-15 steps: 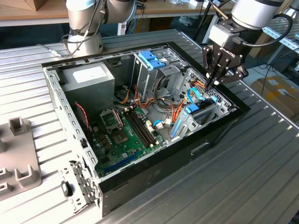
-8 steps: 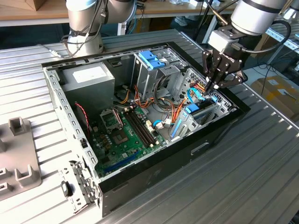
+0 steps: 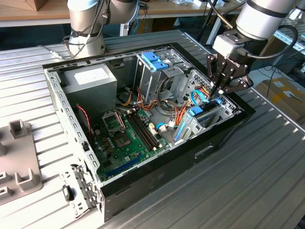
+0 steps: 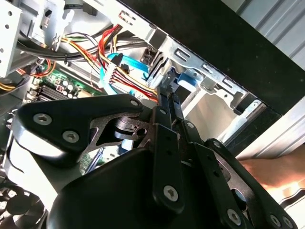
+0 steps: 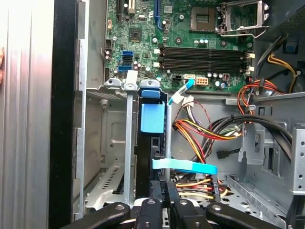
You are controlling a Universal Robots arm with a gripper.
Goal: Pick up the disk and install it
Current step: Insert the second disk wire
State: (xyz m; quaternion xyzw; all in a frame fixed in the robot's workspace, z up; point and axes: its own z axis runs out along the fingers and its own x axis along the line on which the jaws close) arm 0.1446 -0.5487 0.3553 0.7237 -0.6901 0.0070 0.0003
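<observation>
Black gripper (image 3: 220,89), right of centre in the exterior view, pressed together pinching the blue-tabbed black disk (image 5: 152,143), standing on edge in the metal bay (image 5: 107,157). Insertion underway; seating unconfirmed.

Computer case (image 3: 157,176) on ribbed table (image 3: 248,181)

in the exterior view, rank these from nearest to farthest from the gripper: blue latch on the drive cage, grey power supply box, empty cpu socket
1. Blue latch, atop the drive cage, nearest the gripper.
2. CPU socket, on the motherboard, mid-case.
3. Power supply box, in the case's far corner toward the exterior view's left.
</observation>
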